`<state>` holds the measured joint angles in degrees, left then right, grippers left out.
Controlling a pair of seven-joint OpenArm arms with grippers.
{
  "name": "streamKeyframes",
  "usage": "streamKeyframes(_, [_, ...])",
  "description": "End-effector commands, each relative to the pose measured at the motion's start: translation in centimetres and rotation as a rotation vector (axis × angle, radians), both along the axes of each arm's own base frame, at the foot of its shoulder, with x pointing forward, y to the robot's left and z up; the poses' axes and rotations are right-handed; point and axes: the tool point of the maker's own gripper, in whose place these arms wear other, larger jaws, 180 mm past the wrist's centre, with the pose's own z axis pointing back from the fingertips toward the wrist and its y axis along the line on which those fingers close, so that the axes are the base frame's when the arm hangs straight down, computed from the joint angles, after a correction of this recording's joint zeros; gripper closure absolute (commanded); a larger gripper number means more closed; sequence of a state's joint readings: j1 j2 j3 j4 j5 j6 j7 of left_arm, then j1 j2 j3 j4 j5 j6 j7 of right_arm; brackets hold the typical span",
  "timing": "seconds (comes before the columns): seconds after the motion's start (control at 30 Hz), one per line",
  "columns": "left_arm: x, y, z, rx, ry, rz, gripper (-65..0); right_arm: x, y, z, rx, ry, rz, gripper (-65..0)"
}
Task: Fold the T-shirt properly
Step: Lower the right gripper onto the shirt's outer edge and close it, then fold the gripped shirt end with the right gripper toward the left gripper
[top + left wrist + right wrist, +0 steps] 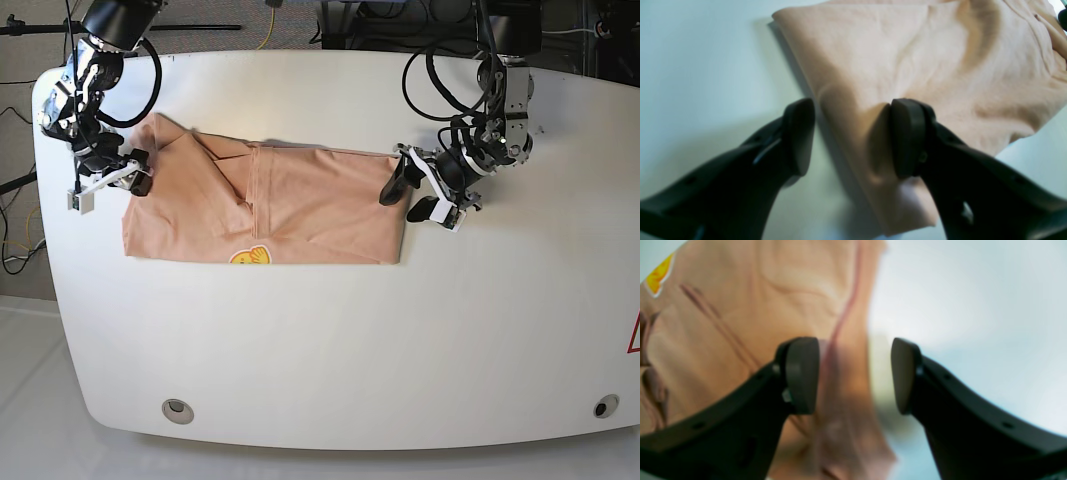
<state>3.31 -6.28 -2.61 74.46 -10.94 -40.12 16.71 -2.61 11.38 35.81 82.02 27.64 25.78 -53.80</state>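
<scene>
Black left gripper [412,196] and right gripper [132,170] straddle T-shirt [300,205] edges, spread.

The T-shirt [290,205] is lying across the white table [330,340]. Nearer than its front hem, bare tabletop is running wide for passing. At its two short ends, the left gripper [414,196] and right gripper [128,172] are crowding the edges, jaws standing apart.
</scene>
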Motion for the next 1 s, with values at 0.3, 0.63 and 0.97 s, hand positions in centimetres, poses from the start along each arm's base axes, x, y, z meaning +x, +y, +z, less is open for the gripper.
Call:
streamKeyframes(0.3, [0.4, 0.3, 0.3, 0.023, -0.011, -0.003, -32.6, 0.5, 6.5, -1.1, 0.084, 0.045, 0.156, -33.3])
streamKeyframes(0.63, [0.4, 0.3, 0.3, 0.023, -0.011, -0.003, -32.6, 1.0, 8.1, -1.2, 0.077, 0.051, 0.209, -15.5])
streamKeyframes(0.97, [0.4, 0.3, 0.3, 0.023, -0.011, -0.003, -32.6, 2.3, 6.2, -0.2, -0.038, 0.059, 0.183, 0.0])
